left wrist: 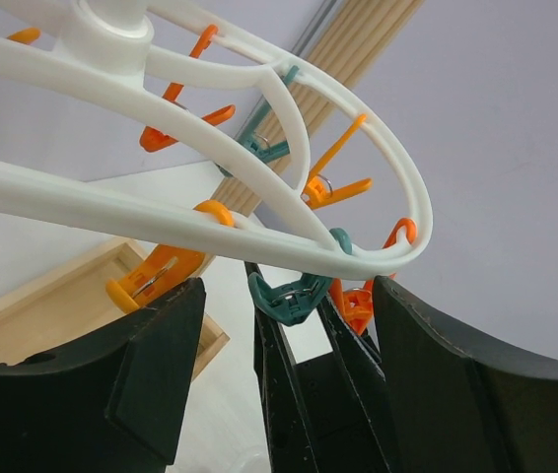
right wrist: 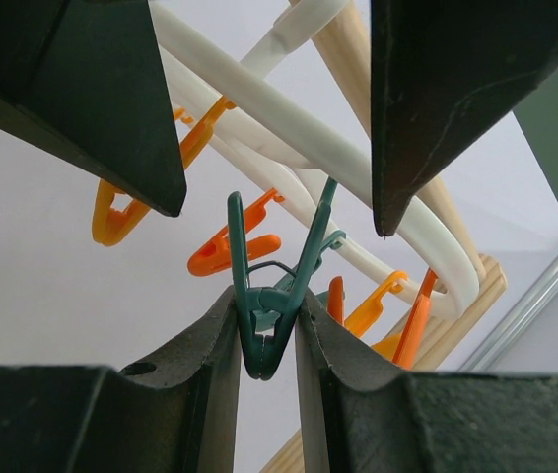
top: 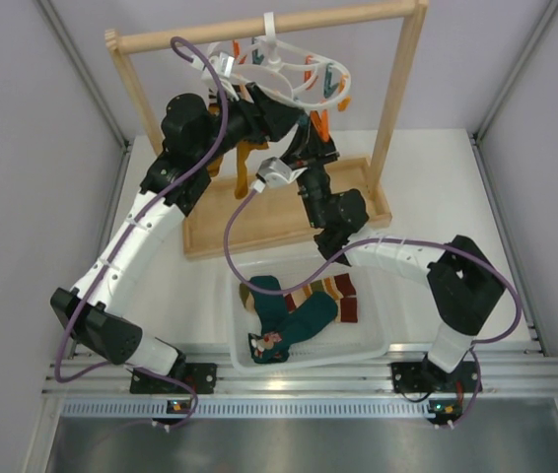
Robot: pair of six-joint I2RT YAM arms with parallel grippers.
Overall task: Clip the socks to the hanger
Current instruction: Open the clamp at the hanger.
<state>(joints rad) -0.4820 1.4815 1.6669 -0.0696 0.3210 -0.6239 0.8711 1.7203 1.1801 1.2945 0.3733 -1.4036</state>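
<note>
Bright even light, soft shadows, blurry foreground

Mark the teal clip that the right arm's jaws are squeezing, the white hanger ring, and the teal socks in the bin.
teal clip (right wrist: 262, 330): right wrist view, the pinched handle end.
hanger ring (left wrist: 161, 215): left wrist view, the near outer rim.
teal socks (top: 294, 313): top view, mid-fabric.

The wooden frame (top: 394, 108) fences the hanger (left wrist: 111, 205) left and right. Beneath it, dangling clips (left wrist: 156, 276) and the right gripper (right wrist: 266, 315) fill the gap of the left gripper (left wrist: 287, 296).
</note>
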